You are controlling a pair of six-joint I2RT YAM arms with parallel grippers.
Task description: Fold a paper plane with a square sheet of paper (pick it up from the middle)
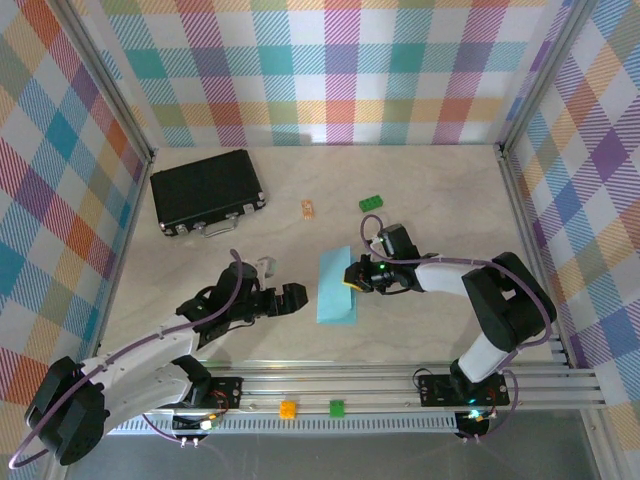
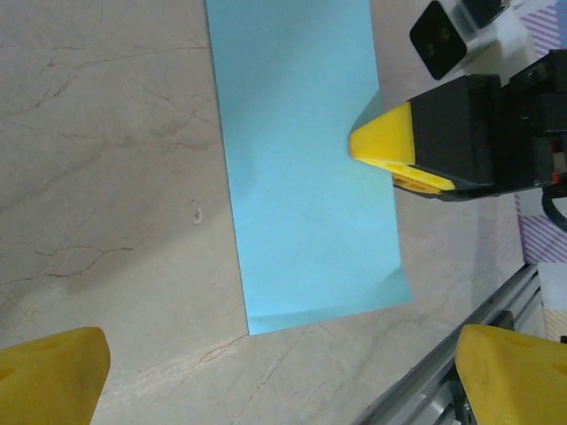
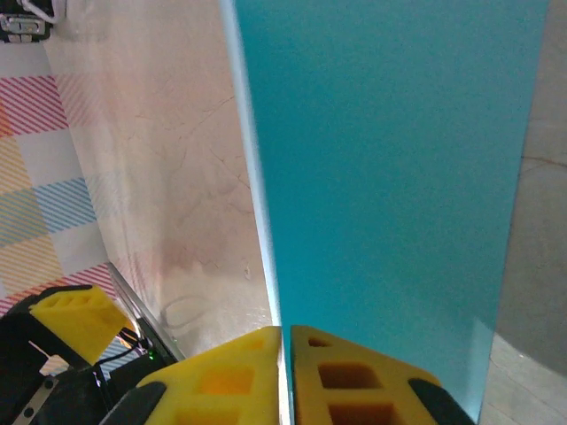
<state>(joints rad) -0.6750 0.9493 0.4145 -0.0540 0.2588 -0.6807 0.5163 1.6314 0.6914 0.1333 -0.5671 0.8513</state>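
Note:
The square sheet of paper (image 1: 335,290) is light blue and lies mid-table as a long narrow rectangle, apparently folded in half. A paper plane is out of view. My right gripper (image 1: 352,283) is shut on the sheet's right long edge at about mid-length. In the right wrist view its yellow fingers (image 3: 239,376) pinch that edge, my right gripper (image 3: 285,354) holding the paper (image 3: 390,159) still. The left wrist view shows the paper (image 2: 301,168) and the right fingertips (image 2: 385,146) on it. My left gripper (image 1: 300,297) (image 2: 283,376) stands open just left of the sheet, touching nothing.
A black case (image 1: 206,190) lies at the back left. A small orange piece (image 1: 308,208) and a green brick (image 1: 371,202) sit behind the paper. The metal rail (image 1: 400,385) at the near edge carries an orange brick (image 1: 288,408) and a green one (image 1: 337,407).

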